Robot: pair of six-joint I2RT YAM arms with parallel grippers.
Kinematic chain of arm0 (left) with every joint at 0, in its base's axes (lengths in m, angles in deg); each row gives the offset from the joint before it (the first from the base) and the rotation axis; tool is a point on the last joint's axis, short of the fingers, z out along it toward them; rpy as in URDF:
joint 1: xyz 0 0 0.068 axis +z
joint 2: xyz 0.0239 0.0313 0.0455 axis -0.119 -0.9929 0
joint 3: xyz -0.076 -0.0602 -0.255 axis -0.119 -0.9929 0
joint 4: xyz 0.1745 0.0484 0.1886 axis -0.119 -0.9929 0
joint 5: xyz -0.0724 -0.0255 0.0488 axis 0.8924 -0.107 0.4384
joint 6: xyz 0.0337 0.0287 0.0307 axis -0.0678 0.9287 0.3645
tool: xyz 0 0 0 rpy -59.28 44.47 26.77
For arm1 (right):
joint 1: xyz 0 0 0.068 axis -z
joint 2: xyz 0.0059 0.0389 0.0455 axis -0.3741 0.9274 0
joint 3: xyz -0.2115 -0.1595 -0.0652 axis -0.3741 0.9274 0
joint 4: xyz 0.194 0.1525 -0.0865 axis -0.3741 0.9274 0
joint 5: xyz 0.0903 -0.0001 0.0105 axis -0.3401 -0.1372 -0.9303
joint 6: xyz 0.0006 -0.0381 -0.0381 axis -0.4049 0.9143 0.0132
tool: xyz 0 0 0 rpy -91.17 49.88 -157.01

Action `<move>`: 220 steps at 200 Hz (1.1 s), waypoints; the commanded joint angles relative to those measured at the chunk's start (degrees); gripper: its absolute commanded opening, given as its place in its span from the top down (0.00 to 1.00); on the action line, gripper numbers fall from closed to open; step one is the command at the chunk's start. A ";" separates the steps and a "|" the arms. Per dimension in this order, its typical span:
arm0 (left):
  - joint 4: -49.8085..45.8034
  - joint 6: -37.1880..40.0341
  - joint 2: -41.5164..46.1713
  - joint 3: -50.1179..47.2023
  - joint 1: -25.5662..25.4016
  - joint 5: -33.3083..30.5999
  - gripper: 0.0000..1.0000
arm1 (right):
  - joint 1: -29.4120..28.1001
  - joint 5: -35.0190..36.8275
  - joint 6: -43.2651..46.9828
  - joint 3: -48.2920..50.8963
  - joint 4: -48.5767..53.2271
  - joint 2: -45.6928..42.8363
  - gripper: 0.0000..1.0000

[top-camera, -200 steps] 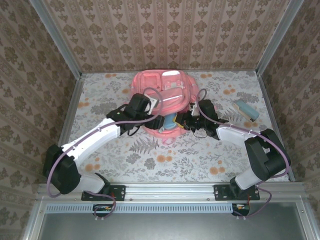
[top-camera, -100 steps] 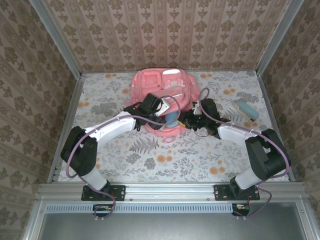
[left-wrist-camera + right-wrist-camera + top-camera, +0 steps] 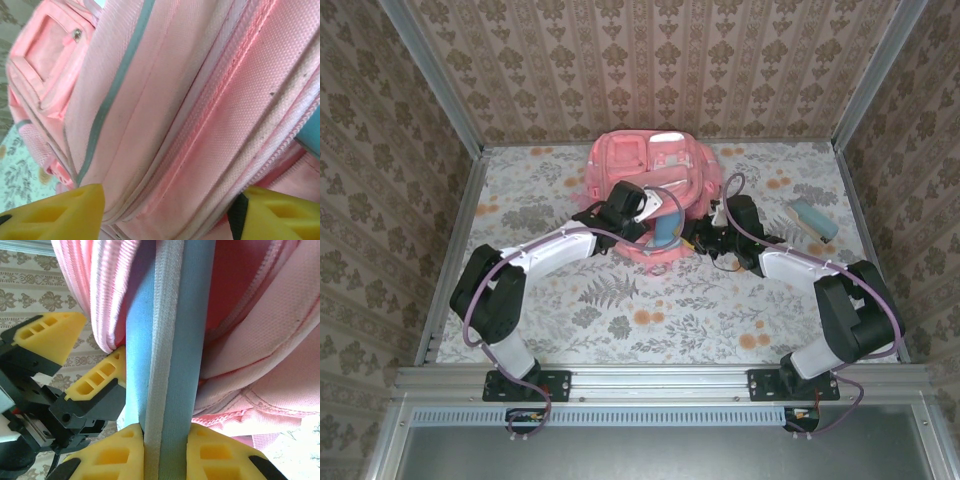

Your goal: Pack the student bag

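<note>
Pink fabric takes the middle of the floral-patterned table (image 3: 620,310): the student bag (image 3: 650,170) lies toward the far side, centred, its near edge facing the arm bases. The left arm (image 3: 555,250) reaches in from the left and the right arm (image 3: 800,268) from the right, and both meet at that near edge.

A flat blue pouch (image 3: 167,340) with a pale seam down its length pokes out of the bag's opening, its far end under the pink fabric. The right gripper (image 3: 165,445) has it, yellow fingers (image 3: 220,455) pressed against both faces of the near end.

On to the left gripper (image 3: 172,197). Its jaws stand wide, one yellow finger (image 3: 60,210) at each lower corner of the left wrist view, with the bag's ribbed side and grey-green stripe (image 3: 107,100) right in front. I cannot tell whether the fingers touch the fabric.

Well off to the right, a small light-blue oblong item (image 3: 812,220) lies alone on the table.
</note>
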 commanded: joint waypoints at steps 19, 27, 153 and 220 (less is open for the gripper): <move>3.88 3.49 0.88 1.40 0.54 -0.50 0.26 | 0.36 0.98 0.29 -1.00 -0.99 -2.01 0.86; 3.54 3.85 -0.06 2.04 0.54 -0.56 0.25 | 0.28 0.98 0.37 -1.17 -1.02 -1.97 0.86; 4.70 2.76 5.85 3.65 0.63 4.16 0.85 | 0.76 -0.04 3.34 -1.40 0.89 -5.57 0.86; 12.45 -0.63 14.64 -2.23 -0.16 7.14 0.89 | -3.26 -4.89 3.82 -8.04 5.91 -0.85 0.84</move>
